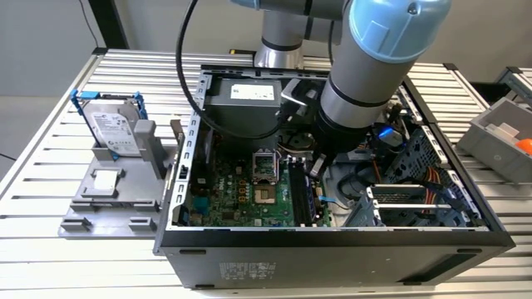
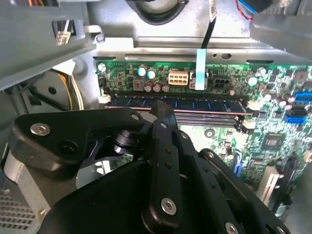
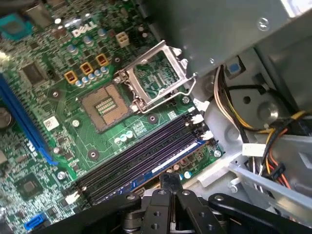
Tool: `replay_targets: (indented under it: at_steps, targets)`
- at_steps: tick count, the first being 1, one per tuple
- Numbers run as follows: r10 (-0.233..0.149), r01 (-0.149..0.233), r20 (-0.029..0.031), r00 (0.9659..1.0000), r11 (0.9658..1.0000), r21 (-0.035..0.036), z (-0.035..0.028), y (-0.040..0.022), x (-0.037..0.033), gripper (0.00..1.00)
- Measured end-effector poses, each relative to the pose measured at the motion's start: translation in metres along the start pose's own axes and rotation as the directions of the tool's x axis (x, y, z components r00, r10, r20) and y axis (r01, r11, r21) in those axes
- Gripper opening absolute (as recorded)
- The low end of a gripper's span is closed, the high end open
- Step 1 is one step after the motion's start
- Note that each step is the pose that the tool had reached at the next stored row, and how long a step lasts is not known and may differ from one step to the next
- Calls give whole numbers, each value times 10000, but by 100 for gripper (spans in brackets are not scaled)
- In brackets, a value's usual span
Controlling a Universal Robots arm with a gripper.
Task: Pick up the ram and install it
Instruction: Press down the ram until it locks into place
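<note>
gripper (image 3: 169,181): fingers pressed together, nothing between them, tips right on the ram's top edge | ram (image 3: 161,166): directly under tips, sitting in the outermost slot (image 3: 141,156) of the board (image 3: 48,146) | handling (judgement): light, stiff, thin, fragile – take by long edges or ends, not chips; press straight down

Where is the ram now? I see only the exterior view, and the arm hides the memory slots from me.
Observer: In the second wrist view the ram sits along the slot nearest the motherboard's edge.
Operator: Are the other slots filled?
Observer: No. In the first wrist view the black slots beside it look empty.
Operator: Is the gripper open?
Observer: No. In the first wrist view the gripper is shut, its tip over the ram's middle.
</note>
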State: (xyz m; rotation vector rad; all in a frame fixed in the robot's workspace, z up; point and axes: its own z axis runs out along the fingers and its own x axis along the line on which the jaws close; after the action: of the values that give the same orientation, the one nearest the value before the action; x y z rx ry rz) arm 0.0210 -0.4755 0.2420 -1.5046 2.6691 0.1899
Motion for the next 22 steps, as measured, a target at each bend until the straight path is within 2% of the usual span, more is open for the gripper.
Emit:
replay_targets:
  at_steps: [2,4,6,8,12,15,22]
  targets:
    - [-352,352,-17,9994,9994,-32,2,0,0,0]
    - [-727,727,-25,9974,9973,-55,4,0,1,0]
    - [-1087,1087,-28,9941,9941,-66,5,0,1,0]
    - [-1454,1453,-29,9894,9894,-70,6,0,1,0]
    - [-2180,2180,-15,9759,9759,-36,8,-1,1,0]
    - [-2701,2701,-4,9628,9628,-6,11,-1,1,0]
    - [-3471,3471,8,9378,9378,16,21,-3,7,0]
